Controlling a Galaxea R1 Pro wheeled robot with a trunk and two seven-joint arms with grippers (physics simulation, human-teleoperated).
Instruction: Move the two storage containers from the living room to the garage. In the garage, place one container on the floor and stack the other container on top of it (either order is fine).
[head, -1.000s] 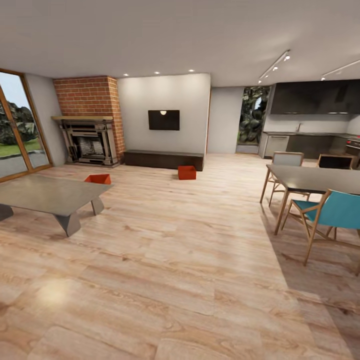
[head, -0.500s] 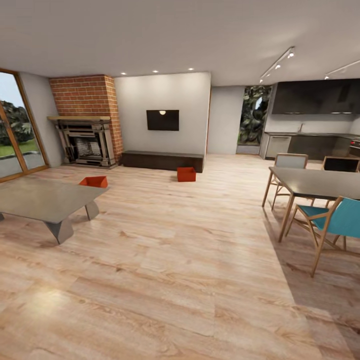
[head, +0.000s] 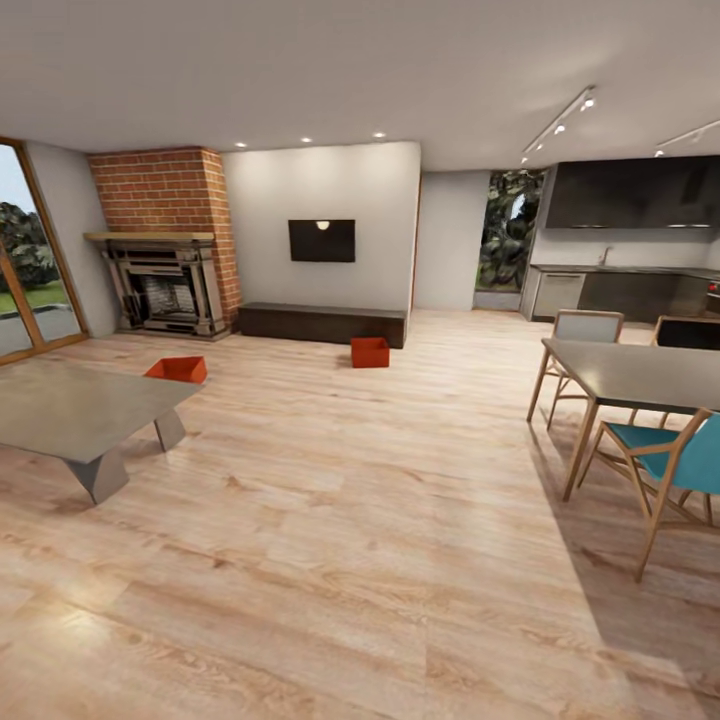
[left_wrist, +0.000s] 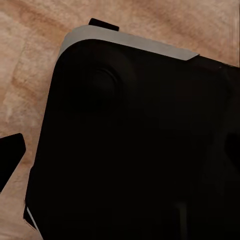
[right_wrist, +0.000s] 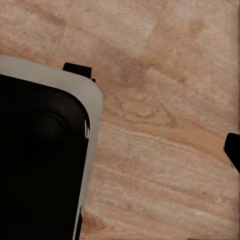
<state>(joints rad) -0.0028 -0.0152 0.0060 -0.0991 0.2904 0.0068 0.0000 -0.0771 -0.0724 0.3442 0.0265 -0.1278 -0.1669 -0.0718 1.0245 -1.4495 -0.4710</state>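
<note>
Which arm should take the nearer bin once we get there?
Probably the left. The nearer container sits left of centre behind the low grey table; the other container lies farther off by the dark bench. Both are still far away, so neither arm can reach yet.

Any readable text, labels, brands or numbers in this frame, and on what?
None. The two containers have plain orange-red walls, the TV screen is dark with only a light reflection, and the kitchen cabinets show no markings.
</note>
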